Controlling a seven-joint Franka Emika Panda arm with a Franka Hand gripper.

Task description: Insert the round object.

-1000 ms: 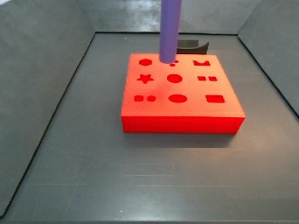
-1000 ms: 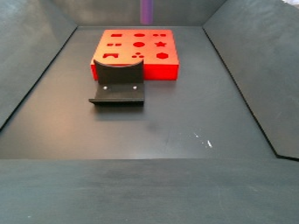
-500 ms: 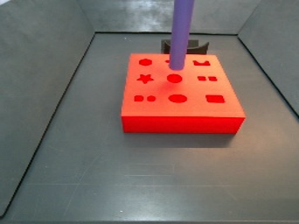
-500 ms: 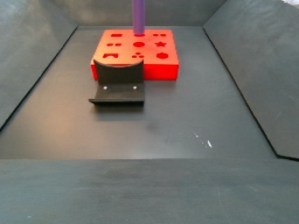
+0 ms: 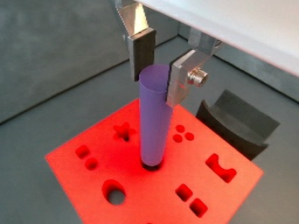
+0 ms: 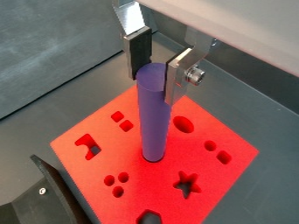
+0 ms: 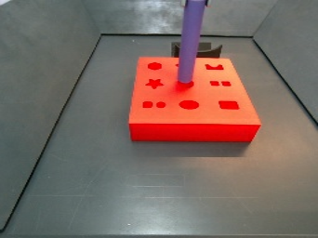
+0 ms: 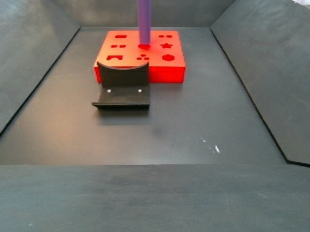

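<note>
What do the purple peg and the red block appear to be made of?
The purple peg, held in the gripper, looks like matte plastic: even colour, smooth, no glare. The red block also looks like plastic, perhaps printed or moulded: uniform red, crisp hole edges, faint sheen. Neither can be confirmed from looks alone.

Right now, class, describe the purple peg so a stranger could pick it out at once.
Find the red block with shaped holes on the dark floor. Upright just above its middle round hole is the purple peg, its top between the end effector fingers. It is the only tall, purple thing there.
</note>
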